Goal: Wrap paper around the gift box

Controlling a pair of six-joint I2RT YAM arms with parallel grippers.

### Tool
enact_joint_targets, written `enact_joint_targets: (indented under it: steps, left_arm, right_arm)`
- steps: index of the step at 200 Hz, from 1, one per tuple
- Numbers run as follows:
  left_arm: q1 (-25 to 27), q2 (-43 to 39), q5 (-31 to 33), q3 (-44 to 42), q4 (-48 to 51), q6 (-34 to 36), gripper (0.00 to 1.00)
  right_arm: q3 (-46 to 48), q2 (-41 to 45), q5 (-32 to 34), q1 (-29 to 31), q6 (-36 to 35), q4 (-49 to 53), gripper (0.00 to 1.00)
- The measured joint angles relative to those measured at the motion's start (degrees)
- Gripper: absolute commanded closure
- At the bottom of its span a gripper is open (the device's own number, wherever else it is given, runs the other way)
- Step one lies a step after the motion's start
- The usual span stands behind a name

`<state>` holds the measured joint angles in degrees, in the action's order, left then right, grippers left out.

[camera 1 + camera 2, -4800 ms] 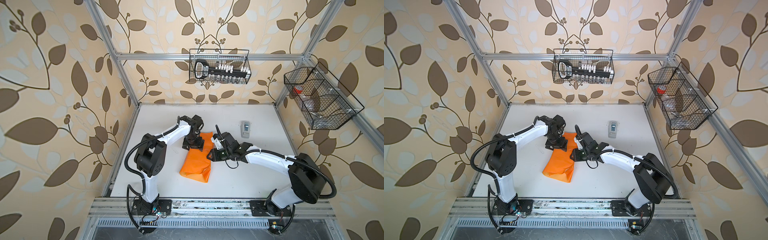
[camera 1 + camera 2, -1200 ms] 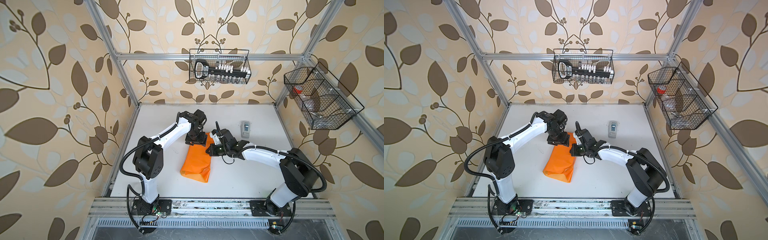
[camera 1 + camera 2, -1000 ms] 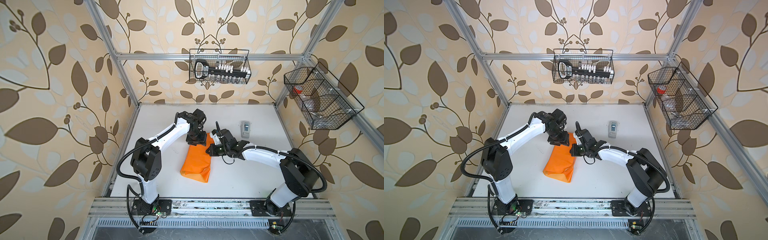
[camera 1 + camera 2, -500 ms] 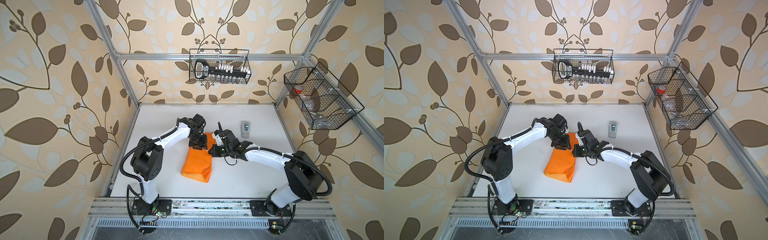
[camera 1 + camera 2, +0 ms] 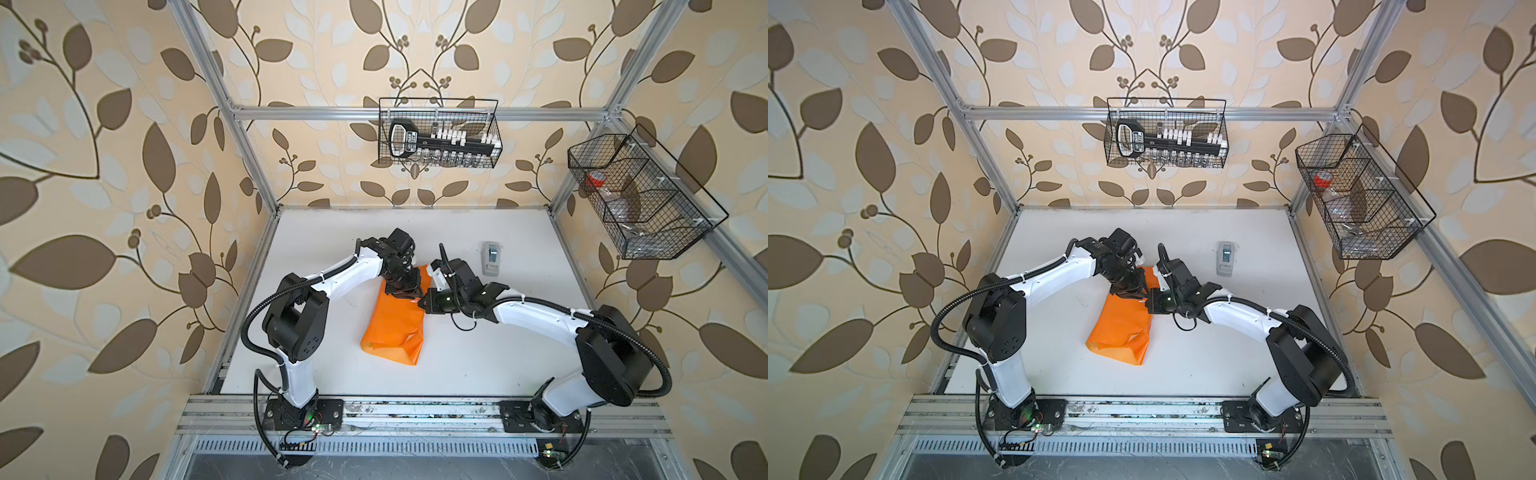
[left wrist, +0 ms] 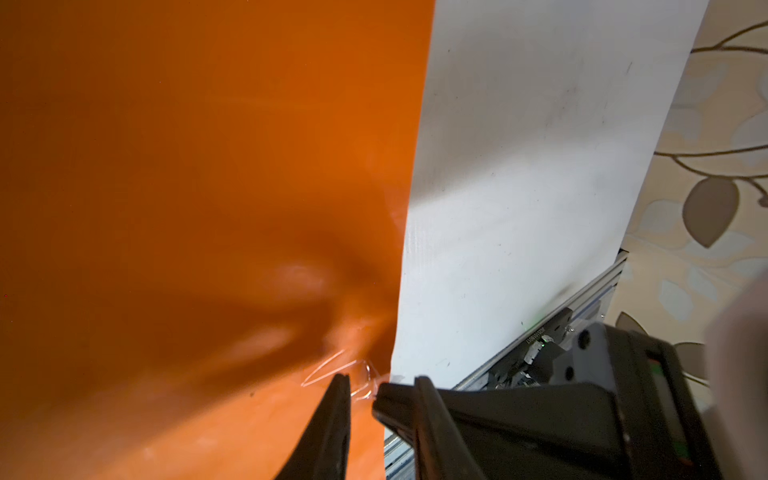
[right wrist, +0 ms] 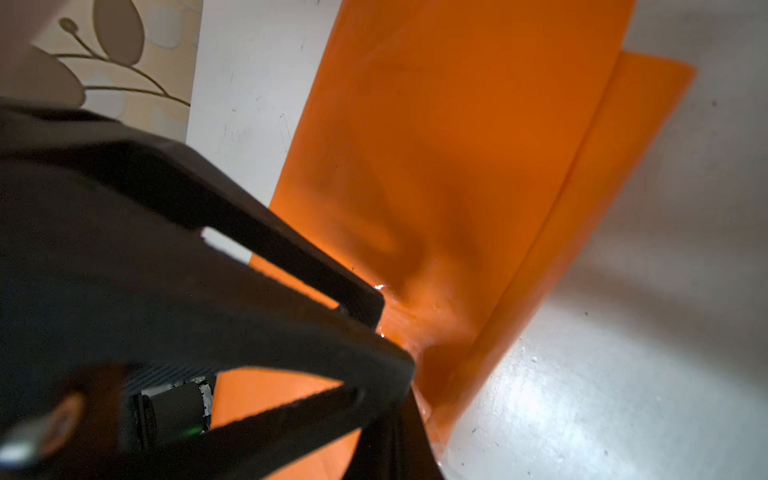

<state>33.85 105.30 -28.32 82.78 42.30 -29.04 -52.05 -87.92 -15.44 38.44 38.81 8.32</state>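
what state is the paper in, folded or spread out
Folded: the paper is a narrow strip in both top views, and the right wrist view shows one layer over another.

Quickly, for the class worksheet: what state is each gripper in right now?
Left gripper: slightly open at the edge of the paper, nothing clearly gripped.
Right gripper: closed at the same edge; what it pinches cannot be told.

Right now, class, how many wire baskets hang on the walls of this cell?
2: the back-wall wire basket and the side-wall wire basket on the right. None seems hidden.
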Motion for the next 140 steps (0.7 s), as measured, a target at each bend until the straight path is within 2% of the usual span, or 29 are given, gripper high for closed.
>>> enact_joint_targets:
  steps: [140]
  left_arm:
    - [0.2,-0.6,-2.8,-5.8,-7.3,-1.7,0.74]
  right_arm:
    - [6.1,1.3,0.0,-0.3,0.4,-0.5,1.0]
